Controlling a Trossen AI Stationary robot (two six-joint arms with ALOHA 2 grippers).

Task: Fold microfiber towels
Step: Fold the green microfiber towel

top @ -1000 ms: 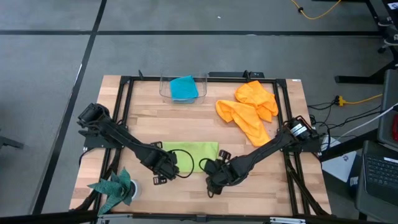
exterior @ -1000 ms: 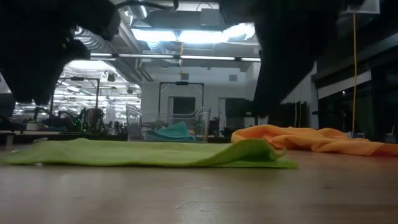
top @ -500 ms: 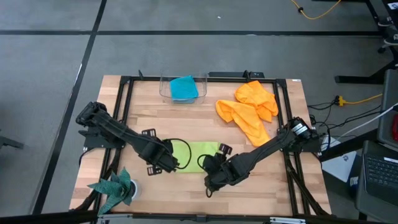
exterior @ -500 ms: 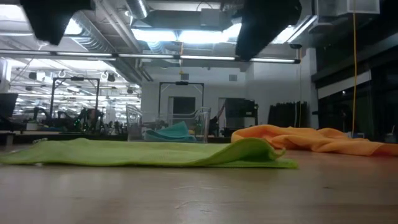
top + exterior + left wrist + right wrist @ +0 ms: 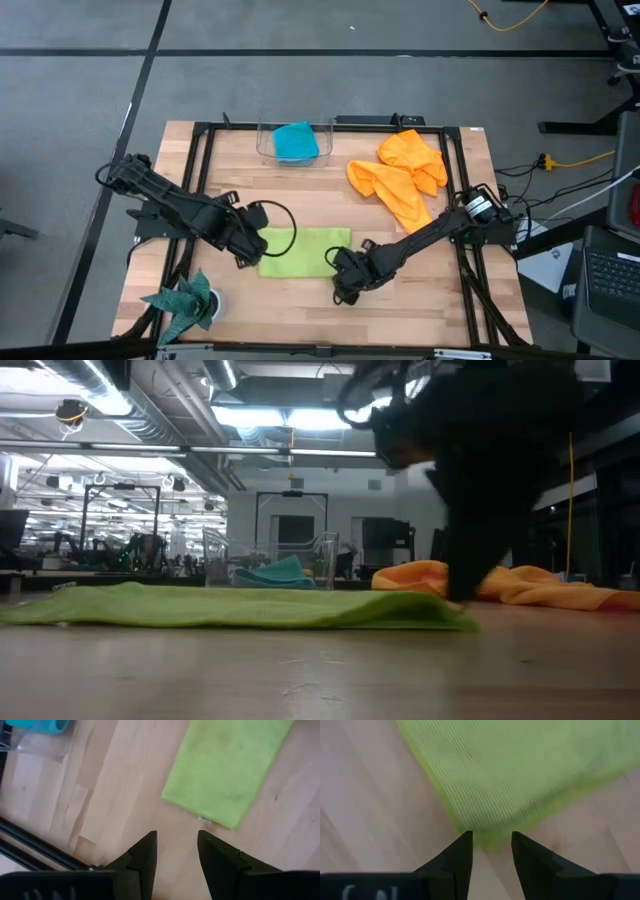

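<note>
The lime-green towel [image 5: 300, 252] lies flat and folded on the table's near middle, also seen in the low view [image 5: 220, 608]. My left gripper [image 5: 176, 842] hangs open above bare wood, off the towel's left end [image 5: 250, 248], with nothing between its fingers. My right gripper [image 5: 491, 839] points down, open, over the towel's near right corner [image 5: 342, 280], one finger on either side of it. The turquoise-blue towel [image 5: 295, 142] sits in a clear bin at the far edge. Two orange towels [image 5: 400, 175] lie crumpled at the far right. My right gripper comes from above, pointing down, its open fingers [image 5: 462, 847] standing on either side of the green towel's near right corner [image 5: 487, 832], which lies flat on the table. Whether the tips touch the cloth I cannot tell.
A dark teal spiky-leaved potted plant stands at the near left corner. A black frame rail [image 5: 200, 160] runs around the tabletop. Bare wood lies between the green towel and the bin [image 5: 300, 195] and along the near edge.
My left gripper has risen off the green towel's left end and drawn toward the table's left edge. My right gripper first rose, then came down onto the towel's near right corner. The hump at the towel's right end now lies flatter.
</note>
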